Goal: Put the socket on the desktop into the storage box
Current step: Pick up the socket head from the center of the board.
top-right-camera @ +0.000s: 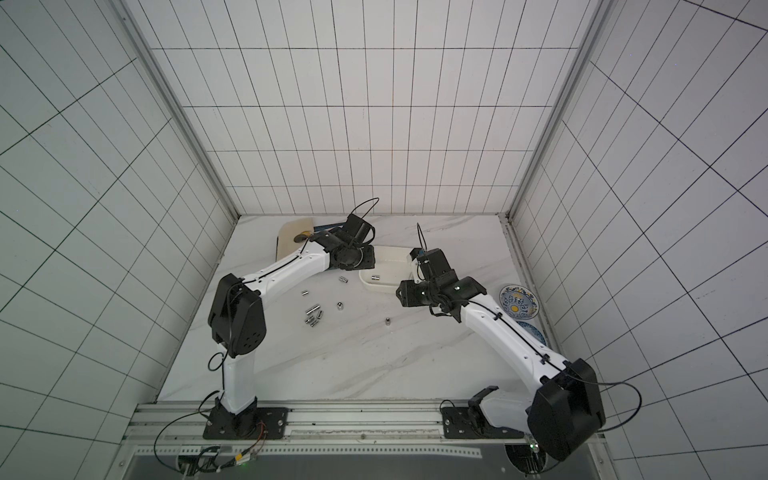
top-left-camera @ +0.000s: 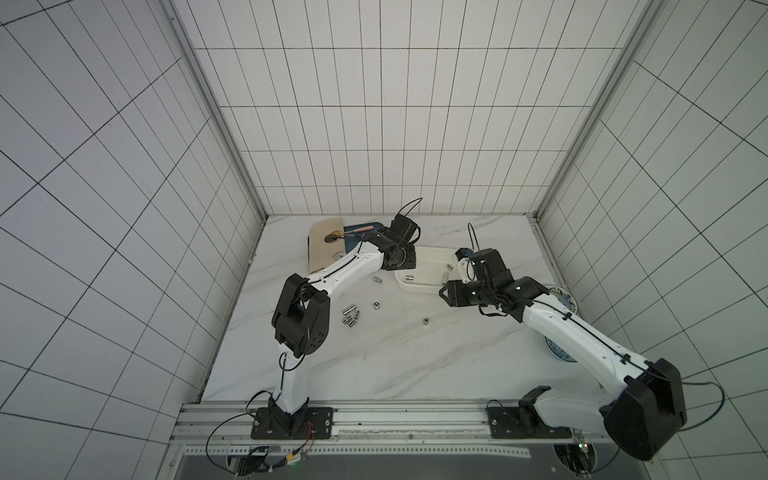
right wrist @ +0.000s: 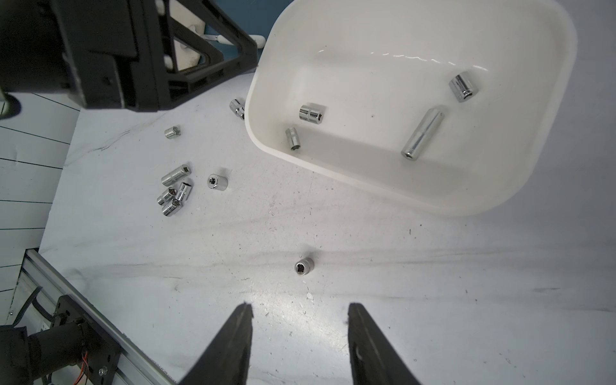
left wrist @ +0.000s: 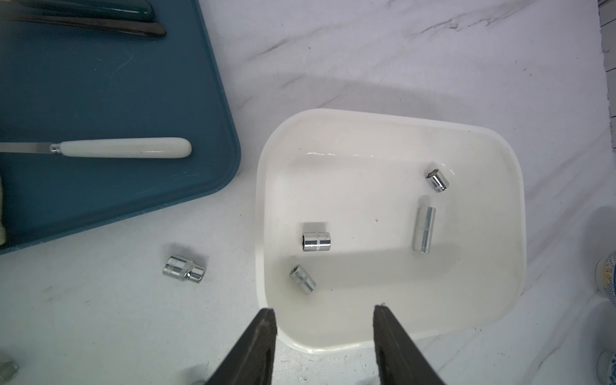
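Note:
The white storage box (top-left-camera: 428, 259) (top-right-camera: 386, 257) stands at the back middle of the marble desktop. Several chrome sockets lie in it, among them a long one (left wrist: 423, 230) (right wrist: 421, 135). Loose sockets lie on the desktop: a cluster (top-left-camera: 351, 320) (right wrist: 173, 193), one beside the box (left wrist: 183, 269), one standing alone (top-left-camera: 426, 321) (right wrist: 304, 266). My left gripper (left wrist: 325, 311) hangs open and empty over the box's (left wrist: 266, 186) near corner. Over bare desktop, my right gripper (right wrist: 300, 308) is open and empty, the lone socket just beyond its fingertips.
A dark-blue tray (left wrist: 116, 83) with a white-handled knife (left wrist: 126, 147) lies next to the box. A beige board (top-left-camera: 324, 245) is at the back left. A blue-and-yellow patterned plate (top-right-camera: 517, 301) sits at the right edge. The left arm's wrist (right wrist: 116, 50) hangs near the box's (right wrist: 400, 33) left side.

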{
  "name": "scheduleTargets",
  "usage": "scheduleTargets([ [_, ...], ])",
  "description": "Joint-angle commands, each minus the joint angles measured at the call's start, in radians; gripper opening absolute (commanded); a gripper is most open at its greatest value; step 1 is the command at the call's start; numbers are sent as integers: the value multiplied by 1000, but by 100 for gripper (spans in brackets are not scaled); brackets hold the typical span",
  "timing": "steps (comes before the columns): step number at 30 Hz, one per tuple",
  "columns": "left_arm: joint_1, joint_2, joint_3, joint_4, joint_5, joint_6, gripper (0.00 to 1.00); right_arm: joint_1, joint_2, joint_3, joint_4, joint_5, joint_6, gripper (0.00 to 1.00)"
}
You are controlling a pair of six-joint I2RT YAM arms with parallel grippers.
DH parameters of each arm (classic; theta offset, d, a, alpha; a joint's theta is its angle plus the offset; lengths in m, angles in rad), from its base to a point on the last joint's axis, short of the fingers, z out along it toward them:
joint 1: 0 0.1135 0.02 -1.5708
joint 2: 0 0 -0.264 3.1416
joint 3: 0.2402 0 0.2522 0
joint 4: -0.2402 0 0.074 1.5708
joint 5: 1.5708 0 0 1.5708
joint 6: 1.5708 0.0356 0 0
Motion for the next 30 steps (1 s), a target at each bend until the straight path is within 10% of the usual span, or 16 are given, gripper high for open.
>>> scheduleTargets([
  [1, 6, -57, -44, 12, -40, 5, 54, 8, -8, 16, -20, -13, 0, 50],
  [9, 61, -150, -171, 46, -23, -22, 65, 53, 42, 62, -23, -13, -4, 53],
  [30, 170, -62, -206, 59, 6, -207, 56, 133, 122, 122, -15, 10, -10, 52],
])
